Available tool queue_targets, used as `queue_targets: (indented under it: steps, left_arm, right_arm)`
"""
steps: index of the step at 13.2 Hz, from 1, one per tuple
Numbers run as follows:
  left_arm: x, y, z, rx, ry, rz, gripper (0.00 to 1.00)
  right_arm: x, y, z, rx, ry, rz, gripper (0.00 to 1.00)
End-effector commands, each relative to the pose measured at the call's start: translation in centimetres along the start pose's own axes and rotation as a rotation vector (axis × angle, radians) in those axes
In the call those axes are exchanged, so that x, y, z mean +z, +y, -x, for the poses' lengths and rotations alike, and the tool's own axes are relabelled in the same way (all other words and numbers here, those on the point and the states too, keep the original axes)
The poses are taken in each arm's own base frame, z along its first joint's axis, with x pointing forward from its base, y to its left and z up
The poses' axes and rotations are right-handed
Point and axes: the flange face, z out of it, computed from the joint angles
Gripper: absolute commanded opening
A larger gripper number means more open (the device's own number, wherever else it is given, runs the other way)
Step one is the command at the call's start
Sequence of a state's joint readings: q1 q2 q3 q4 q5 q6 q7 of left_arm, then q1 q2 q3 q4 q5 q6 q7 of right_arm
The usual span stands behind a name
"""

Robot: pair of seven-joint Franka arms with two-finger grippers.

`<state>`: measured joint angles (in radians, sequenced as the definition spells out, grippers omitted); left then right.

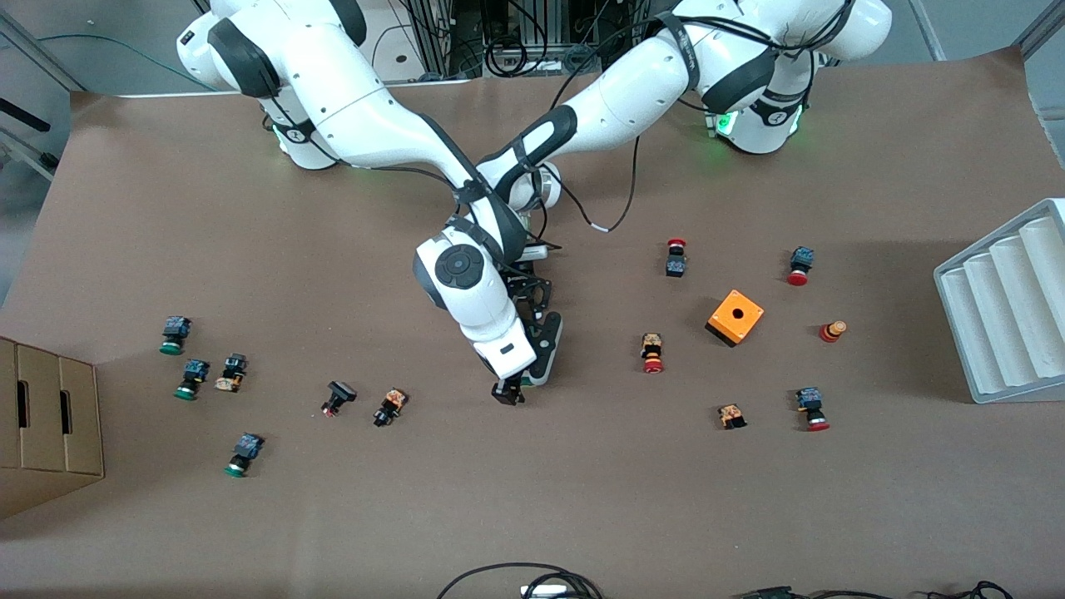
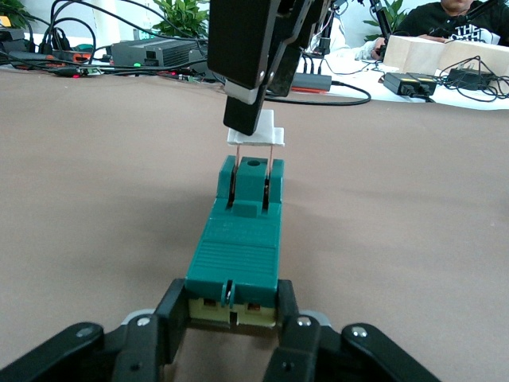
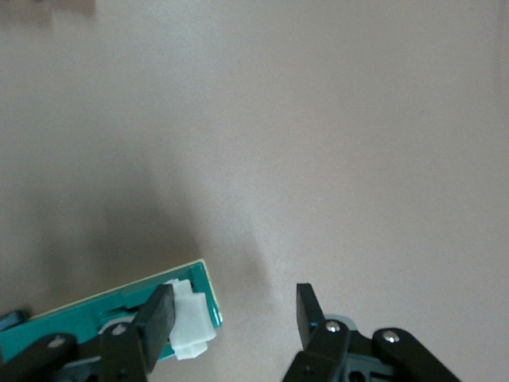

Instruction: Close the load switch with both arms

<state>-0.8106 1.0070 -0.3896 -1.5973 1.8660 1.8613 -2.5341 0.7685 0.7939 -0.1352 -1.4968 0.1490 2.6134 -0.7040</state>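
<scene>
— Which way is the load switch (image 2: 238,255) lying?

— In the front view its long axis runs roughly 12 to 6. The white tab (image 2: 256,135) is at the 6 o'clock end, nearer the front camera. It sits about mid-table (image 2: 95,199), and the orange box (image 1: 735,317) is well off at its 3 o'clock.

— And the 2 arms?

— The left end effector (image 2: 233,306) is clamped on the 12 o'clock end, 1 finger on each long side. The right end effector (image 3: 231,310) is at the tab end with its fingers apart. 1 finger (image 3: 163,314) is touching the tab, which isn't pinched.
</scene>
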Motion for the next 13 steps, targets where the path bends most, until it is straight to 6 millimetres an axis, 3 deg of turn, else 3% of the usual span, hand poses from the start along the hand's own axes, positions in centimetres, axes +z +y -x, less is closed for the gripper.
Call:
queue_targets:
  steps: [1,5,13]
  left_arm:
    - [0.1,0.3,0.6,-0.016,0.010,0.007,0.36]
    - [0.1,0.3,0.5,-0.018,0.010,0.007,0.36]
    - [0.1,0.2,0.6,-0.017,0.010,0.006,0.36]
  right_arm:
    - [0.9,1.2,-0.2,0.007,0.028,0.014,0.70]
    - [2.0,1.0,0.0,0.003,0.020,0.011,0.70]
    - [2.4,1.1,-0.1,0.003,0.027,0.019,0.69]
